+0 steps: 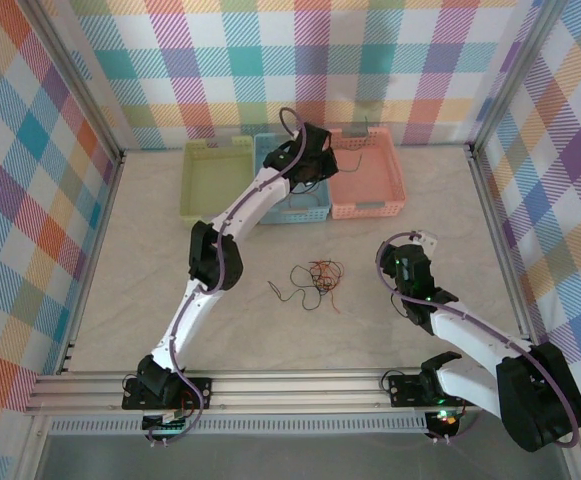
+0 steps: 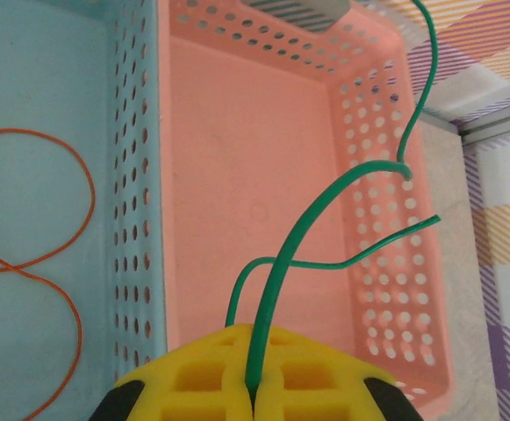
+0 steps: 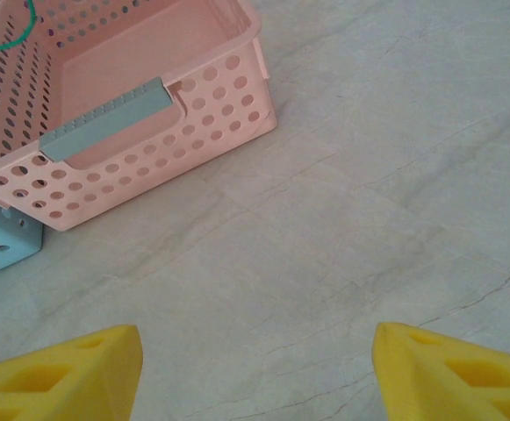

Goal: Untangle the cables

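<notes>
Yellow fingers (image 2: 193,377) of the left gripper (image 2: 255,390) are pressed together on a green cable (image 2: 293,239), held above the pink basket (image 2: 386,289). An orange cable (image 2: 90,189) lies in the blue basket (image 2: 132,175) alongside. The right gripper (image 3: 256,368) hangs spread over the table (image 3: 369,175). A tangle of cables (image 1: 315,280) lies on the table between the arms.

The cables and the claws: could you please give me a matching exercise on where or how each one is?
1 green cable
2 orange cable
3 tangled cables
4 right claw

A open, holding nothing
B lying in the blue basket
C pinched in the left claw
D lying on the table

Pairs: 1-C, 2-B, 3-D, 4-A
</notes>
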You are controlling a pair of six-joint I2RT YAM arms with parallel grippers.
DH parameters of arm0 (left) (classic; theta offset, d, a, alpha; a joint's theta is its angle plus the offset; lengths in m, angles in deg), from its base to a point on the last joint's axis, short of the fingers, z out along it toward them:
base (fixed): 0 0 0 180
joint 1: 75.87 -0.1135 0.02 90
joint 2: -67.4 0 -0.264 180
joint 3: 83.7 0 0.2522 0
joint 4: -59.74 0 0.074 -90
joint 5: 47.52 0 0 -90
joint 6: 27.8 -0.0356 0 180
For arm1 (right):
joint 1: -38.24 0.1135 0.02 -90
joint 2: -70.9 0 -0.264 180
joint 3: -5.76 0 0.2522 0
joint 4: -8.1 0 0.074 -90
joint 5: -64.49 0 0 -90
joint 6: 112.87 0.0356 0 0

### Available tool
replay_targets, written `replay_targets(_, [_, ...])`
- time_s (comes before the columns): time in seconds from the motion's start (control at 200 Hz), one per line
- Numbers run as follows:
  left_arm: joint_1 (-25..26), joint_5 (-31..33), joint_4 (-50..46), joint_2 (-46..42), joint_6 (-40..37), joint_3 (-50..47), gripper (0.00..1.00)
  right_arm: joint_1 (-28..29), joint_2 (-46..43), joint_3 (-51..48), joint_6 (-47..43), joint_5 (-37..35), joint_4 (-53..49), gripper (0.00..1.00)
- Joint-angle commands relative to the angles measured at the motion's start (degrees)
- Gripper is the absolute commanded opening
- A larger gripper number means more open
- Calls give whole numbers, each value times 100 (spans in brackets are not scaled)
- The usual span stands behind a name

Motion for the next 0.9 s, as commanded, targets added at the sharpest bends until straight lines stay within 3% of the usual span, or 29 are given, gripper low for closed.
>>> replay_targets(0.0, [27, -73, 62, 158, 117, 202, 0, -31, 93, 94, 119, 95, 129, 70])
replay_targets(0.585, [231, -321, 284, 726, -110, 487, 0, -66, 348, 221, 137, 264, 106, 71])
replay_targets(0.895, [349, -253, 152, 386, -488, 498, 37, -84, 420, 265, 144, 325, 72, 71])
